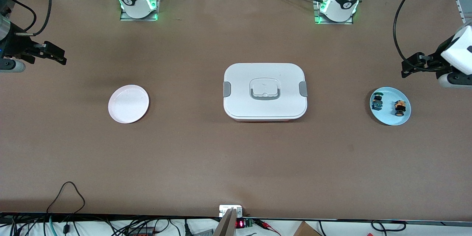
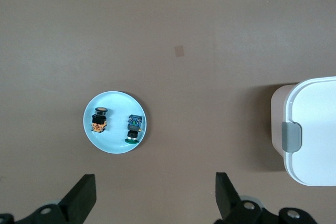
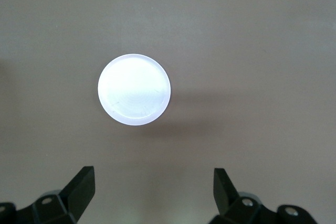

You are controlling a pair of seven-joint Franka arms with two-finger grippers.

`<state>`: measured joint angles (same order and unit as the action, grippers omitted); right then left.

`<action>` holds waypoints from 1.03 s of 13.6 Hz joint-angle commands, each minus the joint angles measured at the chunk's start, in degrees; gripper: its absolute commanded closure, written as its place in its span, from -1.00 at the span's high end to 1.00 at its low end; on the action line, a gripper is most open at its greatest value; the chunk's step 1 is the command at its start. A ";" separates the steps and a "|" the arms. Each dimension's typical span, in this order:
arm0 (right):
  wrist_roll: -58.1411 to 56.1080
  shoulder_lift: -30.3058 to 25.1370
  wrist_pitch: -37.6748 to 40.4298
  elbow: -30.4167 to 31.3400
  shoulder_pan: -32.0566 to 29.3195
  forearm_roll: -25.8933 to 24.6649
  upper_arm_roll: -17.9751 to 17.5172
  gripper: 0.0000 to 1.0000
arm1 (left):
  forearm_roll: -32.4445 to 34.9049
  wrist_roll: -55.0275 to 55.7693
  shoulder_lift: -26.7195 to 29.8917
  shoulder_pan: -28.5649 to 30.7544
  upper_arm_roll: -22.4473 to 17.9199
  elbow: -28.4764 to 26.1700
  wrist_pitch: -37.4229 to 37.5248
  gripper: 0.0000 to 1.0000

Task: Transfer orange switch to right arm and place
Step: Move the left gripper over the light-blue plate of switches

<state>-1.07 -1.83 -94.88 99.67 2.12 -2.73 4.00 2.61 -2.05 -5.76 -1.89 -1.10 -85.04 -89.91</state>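
Two switches on blue plate (image 1: 390, 117) at left arm's end: orange switch (image 1: 399, 107) beside green-capped switch (image 1: 377, 103). Tiny, light, rigid, likely rolls; pinch black body across flats. Left gripper (image 2: 152, 195) over table near plate, jaws wide. Right gripper (image 3: 152, 192) waits over table near white plate (image 3: 134, 89), jaws wide, empty.

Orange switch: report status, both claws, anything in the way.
Both claws open and empty: left claw above the blue plate, right claw above the white plate. Orange switch on blue plate beside green-capped switch. Lidded white box mid-table between plates.
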 commanded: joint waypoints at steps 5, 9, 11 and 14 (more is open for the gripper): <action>-0.60 0.51 0.13 -0.79 0.16 0.26 0.04 1.00 | 1.00 -1.82 -0.92 0.31 -0.04 2.25 2.54 1.00; -0.69 0.86 0.13 -0.88 0.25 0.26 0.04 1.00 | 0.82 -5.94 -1.27 0.48 -0.13 0.77 13.24 1.00; -0.69 0.86 0.13 -0.88 0.25 0.26 0.04 1.00 | 0.38 -13.64 -0.84 3.44 -0.13 -4.40 13.54 1.00; -0.60 0.86 0.04 -0.88 0.16 0.26 0.04 1.00 | -0.85 -25.51 0.92 9.08 -0.13 -13.62 6.53 1.00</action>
<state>-1.07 -1.18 -94.94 99.67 2.22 -2.73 4.00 2.47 -19.20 -6.94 3.56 -1.50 -91.82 -78.94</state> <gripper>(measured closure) 0.000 0.000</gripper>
